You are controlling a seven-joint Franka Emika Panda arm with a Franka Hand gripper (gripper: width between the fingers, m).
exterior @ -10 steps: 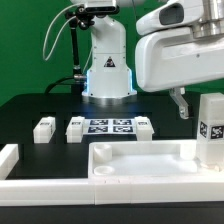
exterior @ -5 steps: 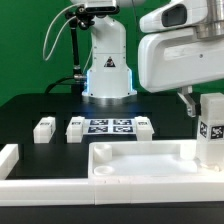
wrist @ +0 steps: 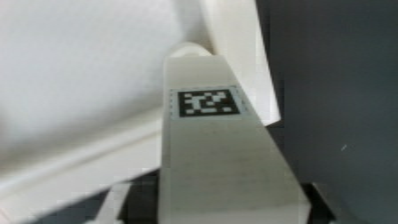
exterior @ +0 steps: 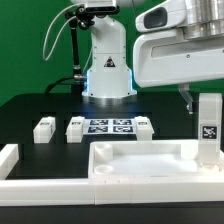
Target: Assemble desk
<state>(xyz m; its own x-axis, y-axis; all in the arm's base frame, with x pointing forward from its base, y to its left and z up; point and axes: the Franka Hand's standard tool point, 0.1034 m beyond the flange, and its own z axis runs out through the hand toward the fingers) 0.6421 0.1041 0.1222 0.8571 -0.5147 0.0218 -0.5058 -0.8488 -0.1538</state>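
Note:
My gripper (exterior: 203,104) is shut on a white block leg (exterior: 208,126) and holds it upright, tag facing out, over the right end of the desk top (exterior: 140,148). The desk top is a wide white tray with a raised rim at the front of the exterior view. In the wrist view the leg (wrist: 222,150) runs out from between my dark fingers (wrist: 128,203), its tip over the tray's rim (wrist: 222,30). I cannot tell whether the leg touches the tray. Three more legs lie further back: one (exterior: 44,128), a second (exterior: 75,128) and a third (exterior: 144,126).
The marker board (exterior: 108,127) lies between the loose legs in front of the robot base (exterior: 108,75). White border rails stand at the exterior view's left (exterior: 8,160) and along the front (exterior: 50,197). The table top is black.
The gripper with the leg turned in place. The loose legs and the desk top have not moved.

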